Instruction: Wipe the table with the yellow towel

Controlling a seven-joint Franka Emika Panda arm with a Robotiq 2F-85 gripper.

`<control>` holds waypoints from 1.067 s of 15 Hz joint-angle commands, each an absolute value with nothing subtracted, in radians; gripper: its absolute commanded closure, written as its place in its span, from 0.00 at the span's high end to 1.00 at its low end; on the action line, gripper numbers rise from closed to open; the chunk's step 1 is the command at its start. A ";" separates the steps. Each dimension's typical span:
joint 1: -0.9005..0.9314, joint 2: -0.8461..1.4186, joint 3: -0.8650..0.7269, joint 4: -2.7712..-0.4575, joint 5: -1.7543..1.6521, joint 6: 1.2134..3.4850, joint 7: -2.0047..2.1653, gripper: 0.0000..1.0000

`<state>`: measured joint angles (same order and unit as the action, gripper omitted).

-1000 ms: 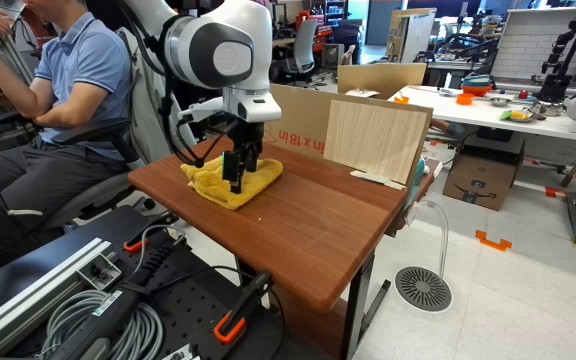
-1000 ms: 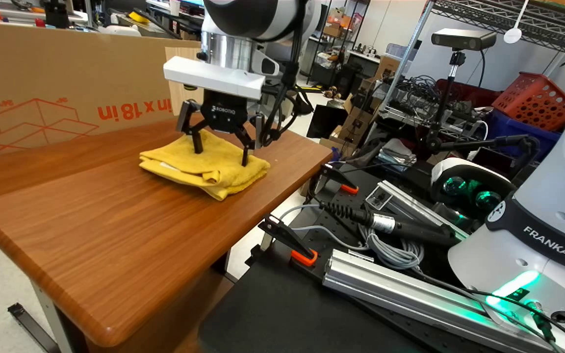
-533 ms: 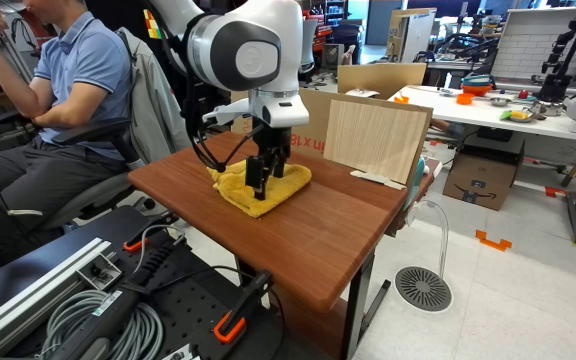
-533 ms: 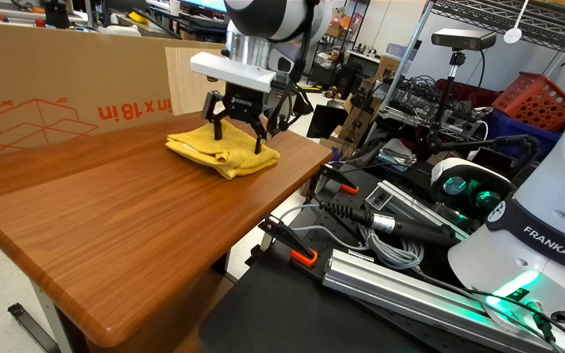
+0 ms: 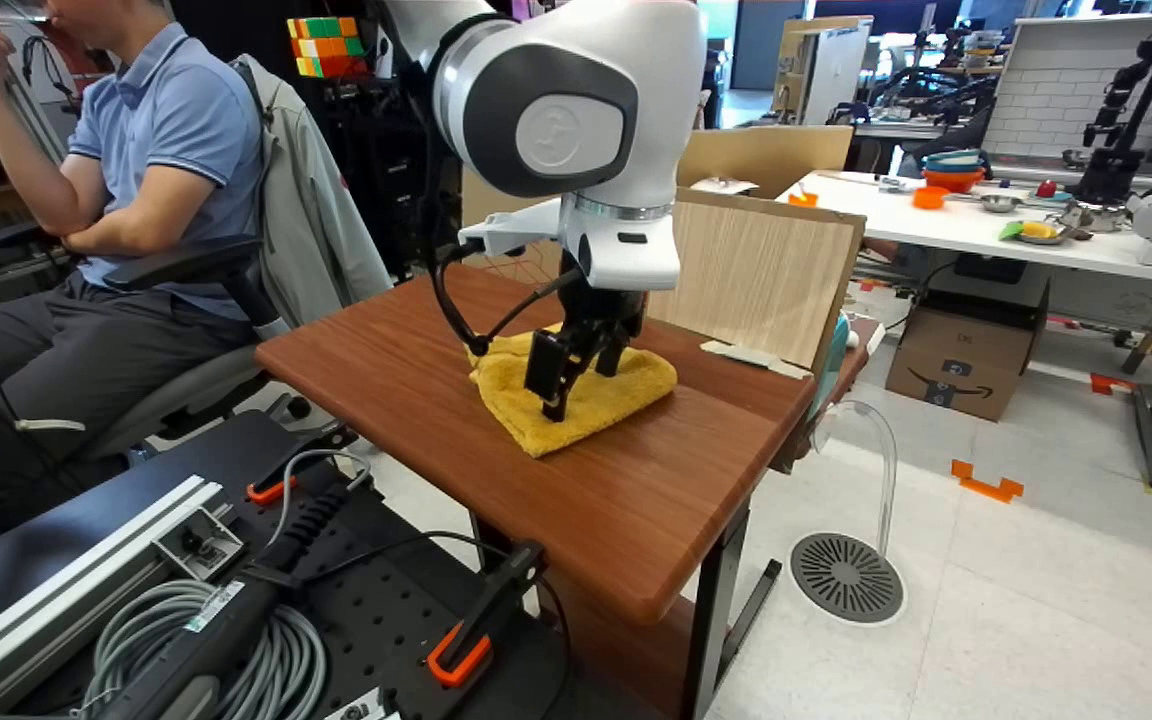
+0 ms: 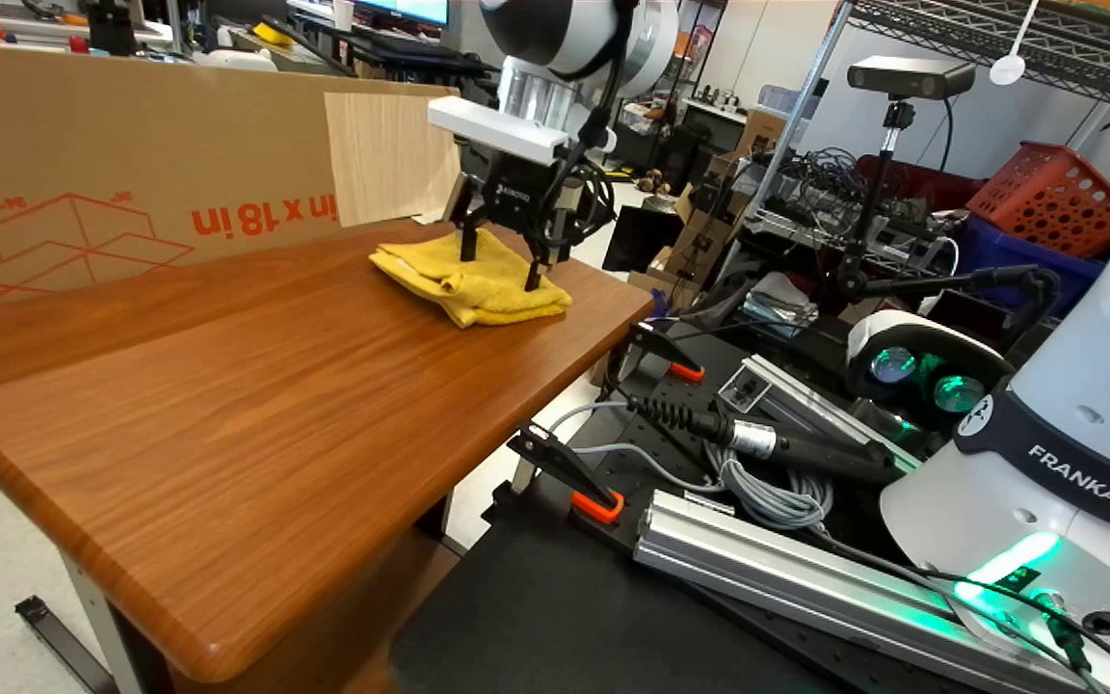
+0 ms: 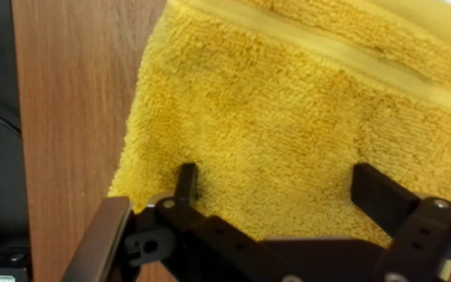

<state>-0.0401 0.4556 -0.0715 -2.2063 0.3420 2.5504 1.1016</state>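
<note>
The yellow towel lies folded on the brown wooden table. It also shows in the other views, and fills most of the wrist view. My gripper is above the towel, pointing down and slightly tilted. Its two black fingers are spread wide apart, and both tips press on the towel's top. In the wrist view the fingertips stand apart with towel surface between them, and no fold is pinched.
A cardboard wall with a light wood panel stands along the table's far edge. A black bench with orange clamps and cables adjoins the near side. A person sits in a chair by the table's end.
My gripper and the towel have slid together across the table, to the right in both exterior views. The gripper now tilts a little more. The fingers stay spread.
</note>
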 commanded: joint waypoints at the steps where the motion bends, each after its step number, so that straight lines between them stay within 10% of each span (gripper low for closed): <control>1: -0.091 0.487 -0.069 -2.181 0.427 2.498 1.078 1.00; 16: -0.029 0.475 -0.129 -2.294 0.385 2.636 1.149 1.00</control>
